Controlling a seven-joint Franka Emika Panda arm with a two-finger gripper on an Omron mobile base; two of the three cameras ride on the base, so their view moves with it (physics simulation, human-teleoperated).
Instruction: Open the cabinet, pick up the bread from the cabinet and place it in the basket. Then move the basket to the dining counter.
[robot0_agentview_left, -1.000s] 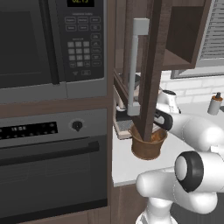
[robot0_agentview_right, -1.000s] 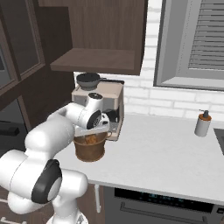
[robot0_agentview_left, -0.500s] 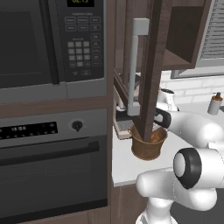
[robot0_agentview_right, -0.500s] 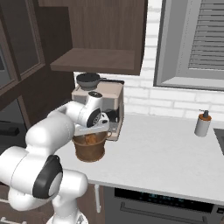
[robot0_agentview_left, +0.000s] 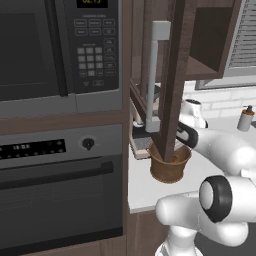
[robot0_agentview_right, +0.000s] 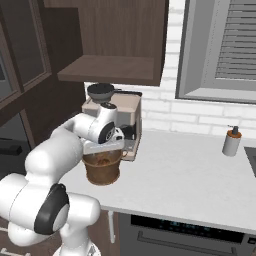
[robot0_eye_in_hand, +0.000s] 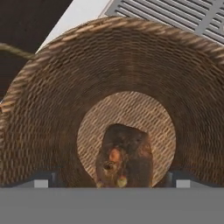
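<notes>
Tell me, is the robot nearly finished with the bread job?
About halfway. The cabinet door is open and the bread already lies at the bottom of the basket. The gripper hangs open right above it, holding nothing. The basket sits on the kitchen worktop; carrying it to the dining counter is left.

Cabinet door (robot0_agentview_left: 172, 75) hides basket (robot0_agentview_left: 170, 167) rim; claw unseen.

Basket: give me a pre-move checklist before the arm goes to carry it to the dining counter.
1. Bread lies on the floor of the basket: ok.
2. Jaws open, apart from the bread: ok.
3. Basket upright on the worktop: ok.
4. Gripper directly over the basket: ok.
5. Cabinet door hangs open to the left of the basket: ok.
6. Looped handle's position for a grasp: cannot tell.
</notes>
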